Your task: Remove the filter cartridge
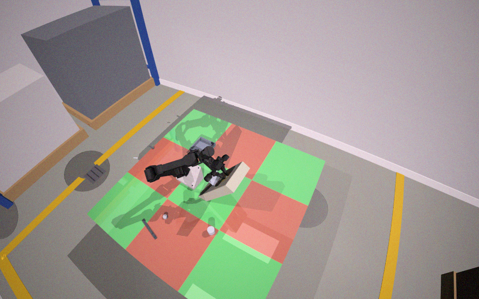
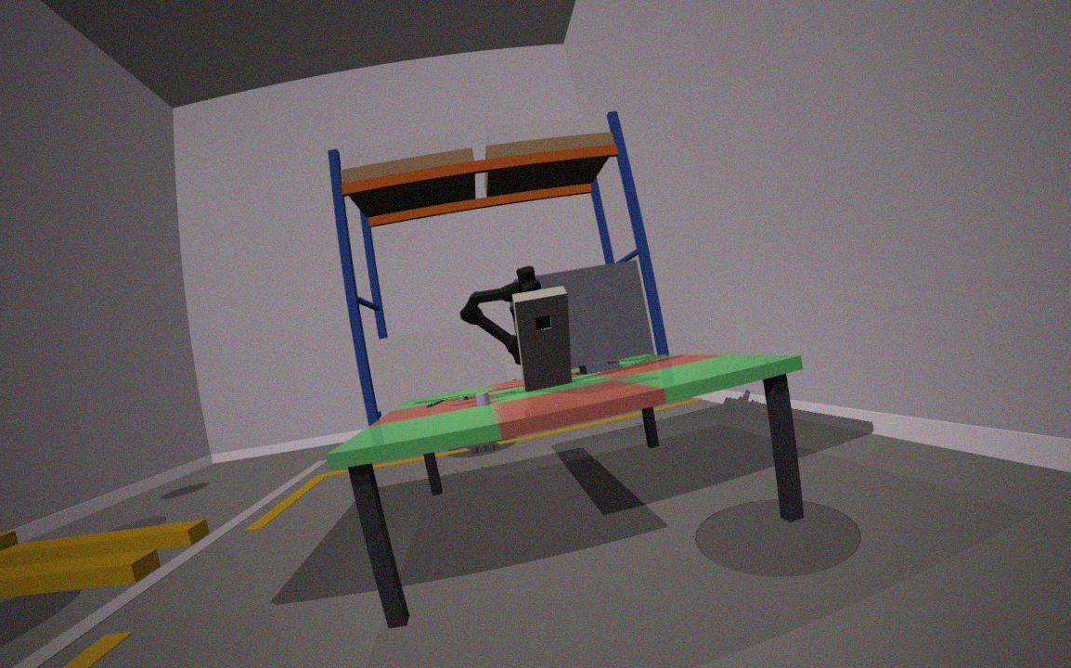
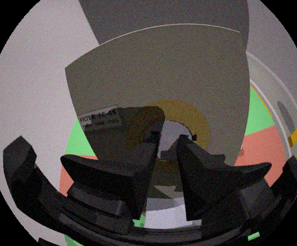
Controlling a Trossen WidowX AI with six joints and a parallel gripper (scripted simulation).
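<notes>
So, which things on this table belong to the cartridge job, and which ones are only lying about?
Belong to the job:
- filter cartridge, still seated in the service panel
- service panel
- grey tray behind the arm

Only lying about:
- white cylinder
- smaller white cylinder
- dark flat bar

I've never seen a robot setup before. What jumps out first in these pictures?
The red-and-green checkered table catches the eye first, with a black robot arm stretched across its middle. Its gripper is open in front of a pale round filter cartridge, still seated in the tan service panel standing on the table.
</notes>
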